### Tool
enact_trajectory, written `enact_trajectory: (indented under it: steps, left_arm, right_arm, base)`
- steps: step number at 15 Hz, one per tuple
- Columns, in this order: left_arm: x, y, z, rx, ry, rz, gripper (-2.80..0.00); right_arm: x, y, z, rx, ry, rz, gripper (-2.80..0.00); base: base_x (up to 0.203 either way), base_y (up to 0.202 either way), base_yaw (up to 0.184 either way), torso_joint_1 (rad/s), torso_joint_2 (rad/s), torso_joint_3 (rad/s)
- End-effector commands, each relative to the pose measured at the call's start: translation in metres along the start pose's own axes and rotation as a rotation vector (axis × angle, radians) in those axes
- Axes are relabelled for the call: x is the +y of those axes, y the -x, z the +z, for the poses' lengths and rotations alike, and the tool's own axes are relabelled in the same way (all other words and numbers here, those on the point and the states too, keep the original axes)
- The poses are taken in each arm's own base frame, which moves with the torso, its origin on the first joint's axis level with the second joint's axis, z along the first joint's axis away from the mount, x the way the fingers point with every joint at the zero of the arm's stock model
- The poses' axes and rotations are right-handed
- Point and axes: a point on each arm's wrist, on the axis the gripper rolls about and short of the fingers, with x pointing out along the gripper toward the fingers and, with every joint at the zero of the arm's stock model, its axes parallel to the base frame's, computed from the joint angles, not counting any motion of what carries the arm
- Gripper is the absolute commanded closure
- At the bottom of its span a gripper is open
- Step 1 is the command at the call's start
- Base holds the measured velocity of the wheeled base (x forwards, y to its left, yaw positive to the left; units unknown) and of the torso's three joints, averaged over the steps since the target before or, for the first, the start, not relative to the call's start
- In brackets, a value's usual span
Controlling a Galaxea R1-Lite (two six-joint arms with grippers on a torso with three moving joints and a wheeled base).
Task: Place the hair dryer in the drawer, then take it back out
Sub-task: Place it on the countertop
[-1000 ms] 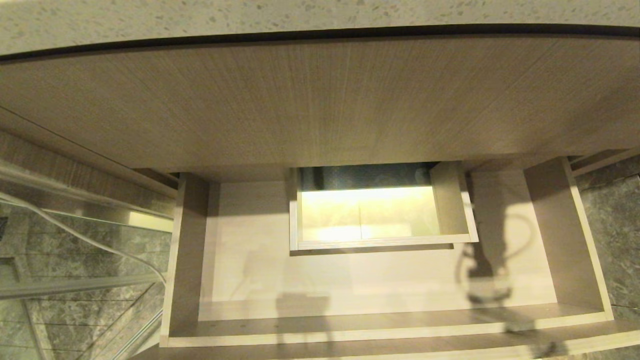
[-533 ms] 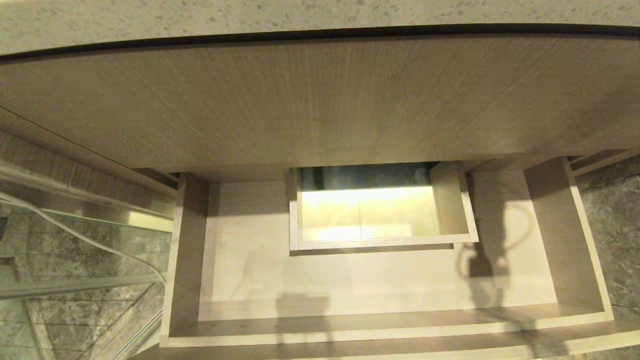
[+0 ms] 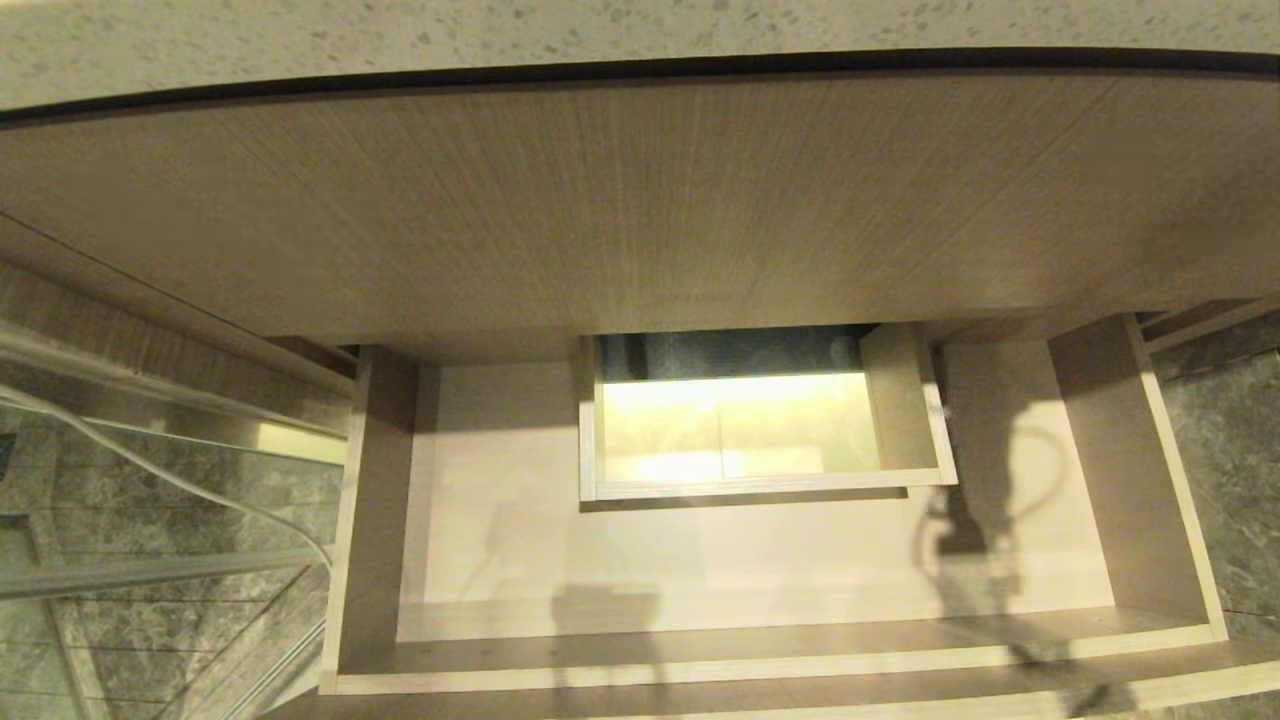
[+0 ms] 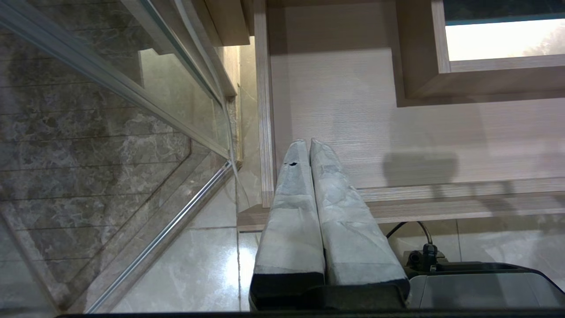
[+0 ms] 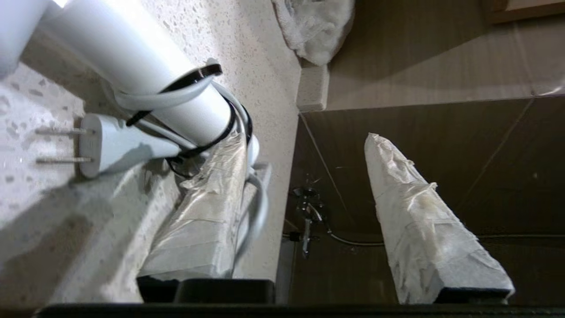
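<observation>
The white hair dryer (image 5: 145, 75) lies on a speckled counter (image 5: 256, 53), its white cord wound round the handle and its plug (image 5: 110, 145) beside it. My right gripper (image 5: 302, 137) is open. One taped finger (image 5: 207, 207) rests against the dryer's wrapped end, the other (image 5: 419, 212) stands far off over a dark panel. A cord loop hangs on the inner side of the near finger. The drawer (image 3: 760, 660) is pulled out and empty in the head view, which shows neither arm nor dryer. My left gripper (image 4: 304, 141) is shut over the drawer's (image 4: 397, 132) left front corner.
A boxed cutout (image 3: 760, 488) sits in the drawer's middle. Above it are a tall wood-grain panel (image 3: 640, 200) and the speckled countertop (image 3: 640, 25). A glass panel (image 3: 150, 500) stands left of the drawer. A white cloth (image 5: 315, 26) lies near the counter's edge.
Only the gripper-and-cord shadow on the right of the drawer's floor has shifted slightly. The drawer has not moved.
</observation>
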Motion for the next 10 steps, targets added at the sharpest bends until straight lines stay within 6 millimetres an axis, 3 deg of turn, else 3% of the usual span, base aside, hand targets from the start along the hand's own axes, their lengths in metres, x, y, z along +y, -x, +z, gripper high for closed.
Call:
enact_trajectory:
  steps: [1, 6, 8, 10]
  left_arm:
    - [0.000, 0.000, 0.000, 0.000, 0.000, 0.000, 0.00]
    - [0.000, 0.000, 0.000, 0.000, 0.000, 0.000, 0.00]
    - [0.000, 0.000, 0.000, 0.000, 0.000, 0.000, 0.00]
    - [0.000, 0.000, 0.000, 0.000, 0.000, 0.000, 0.00]
  right_arm:
    - [-0.019, 0.041, 0.003, -0.024, 0.040, -0.059, 0.00]
    - [-0.012, 0.115, -0.010, 0.016, 0.098, -0.037, 0.00]
    - [0.002, 0.123, -0.019, 0.092, 0.104, -0.014, 0.00]
    - [0.023, 0.116, -0.030, 0.218, 0.132, 0.050, 0.00]
  base:
    - [0.000, 0.000, 0.000, 0.000, 0.00, 0.000]
    - [0.000, 0.000, 0.000, 0.000, 0.00, 0.000]
    - [0.000, 0.000, 0.000, 0.000, 0.00, 0.000]
    - [0.000, 0.000, 0.000, 0.000, 0.00, 0.000]
